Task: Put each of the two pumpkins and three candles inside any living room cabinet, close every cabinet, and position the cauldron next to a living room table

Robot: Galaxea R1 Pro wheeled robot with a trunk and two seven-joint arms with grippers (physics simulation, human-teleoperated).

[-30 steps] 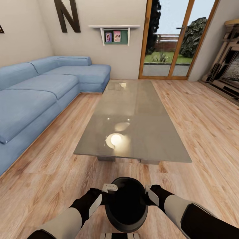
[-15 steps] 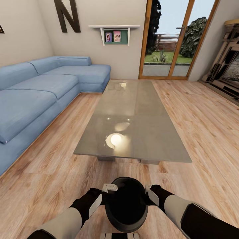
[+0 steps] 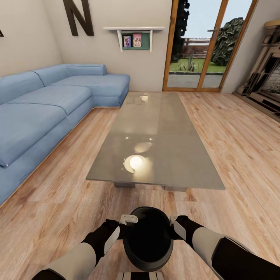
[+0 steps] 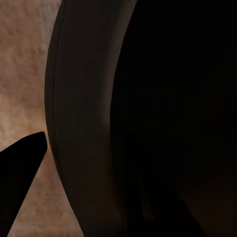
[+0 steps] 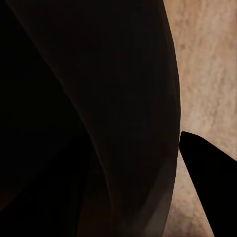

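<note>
While both of my arms reach forward low in the head view, the small round glossy black cauldron (image 3: 148,238) sits between them, its wide mouth facing up. My left tool (image 3: 125,225) meets the rim on one side and my right tool (image 3: 174,226) meets it on the opposite side. Each wrist view shows one dark finger outside the cauldron wall (image 4: 84,123) (image 5: 123,98), so each tool looks clamped over the rim; the inner fingers are lost in the black interior.

Edges: the near short edge of the long rectangular glossy grey-beige surface (image 3: 155,136) runs straight across ahead of the cauldron, apart from it, with a strip of bare light wood plank floor (image 3: 58,210) between. The chunky grey base (image 3: 125,185) shows just under that edge.

Open room: floor runs free along both long sides of the surface. To the left, the blue L-shaped fabric sofa (image 3: 42,109) borders that lane. To the right, the lane is wider, ending at a beige and dark wooden unit (image 3: 268,81) against the far-right wall.

Surface: top bare, with bright lamp reflections near the front.

Room: glass doors in a wooden frame (image 3: 206,42) at the far end; a white wall shelf (image 3: 134,30) with small pictures; a large dark letter N (image 3: 79,17) on the wall.
</note>
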